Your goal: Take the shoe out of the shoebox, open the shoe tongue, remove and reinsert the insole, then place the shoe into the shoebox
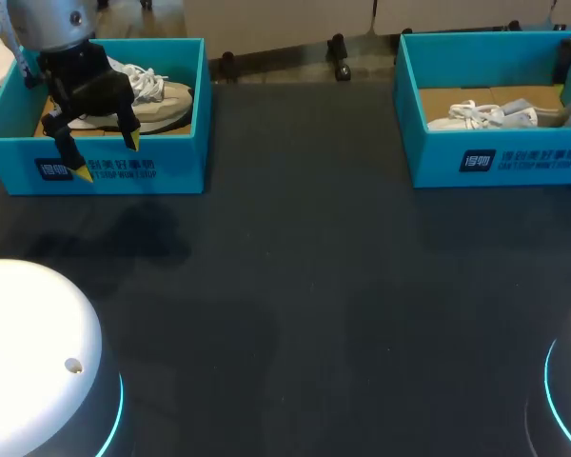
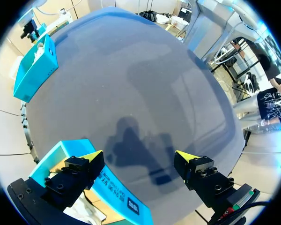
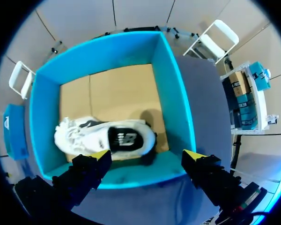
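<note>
Two teal shoeboxes stand at the far edge of the dark table. The left shoebox (image 1: 124, 167) holds a beige shoe (image 1: 157, 100) with white laces. My left gripper (image 1: 105, 157) hangs open above that box's front wall (image 2: 75, 147), its fingers empty (image 2: 139, 157). The right shoebox (image 1: 495, 157) holds a white shoe (image 1: 485, 116) standing upright on the cardboard floor. My right gripper (image 3: 147, 154) stands open above the near wall of this box (image 3: 180, 93). The white shoe (image 3: 103, 138) lies just ahead of and below its fingers, untouched.
The wide dark tabletop (image 1: 305, 286) stretches between and in front of the two boxes. The white domed bases of my arms (image 1: 29, 362) sit at the near corners. In the left wrist view, the right shoebox (image 2: 35, 70) shows far across the table.
</note>
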`<action>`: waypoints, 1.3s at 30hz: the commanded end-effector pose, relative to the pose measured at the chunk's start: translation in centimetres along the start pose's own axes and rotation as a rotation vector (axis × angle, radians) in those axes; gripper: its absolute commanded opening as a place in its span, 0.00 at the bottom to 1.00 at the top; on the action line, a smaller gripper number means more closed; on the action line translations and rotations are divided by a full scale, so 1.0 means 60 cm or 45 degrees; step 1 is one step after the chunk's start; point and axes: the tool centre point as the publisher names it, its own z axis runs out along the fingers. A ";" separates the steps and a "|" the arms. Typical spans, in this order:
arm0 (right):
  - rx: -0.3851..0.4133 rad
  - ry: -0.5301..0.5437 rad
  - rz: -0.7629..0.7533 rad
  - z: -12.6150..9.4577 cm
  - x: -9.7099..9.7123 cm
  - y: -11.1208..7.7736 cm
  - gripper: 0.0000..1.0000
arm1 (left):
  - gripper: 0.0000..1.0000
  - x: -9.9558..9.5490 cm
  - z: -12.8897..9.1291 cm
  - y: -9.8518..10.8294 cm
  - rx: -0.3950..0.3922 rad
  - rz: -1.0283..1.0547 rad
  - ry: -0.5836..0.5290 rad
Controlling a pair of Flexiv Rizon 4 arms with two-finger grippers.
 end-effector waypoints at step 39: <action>0.018 0.119 0.057 -0.134 0.085 -0.187 1.00 | 1.00 0.002 -0.004 0.001 -0.009 0.016 -0.002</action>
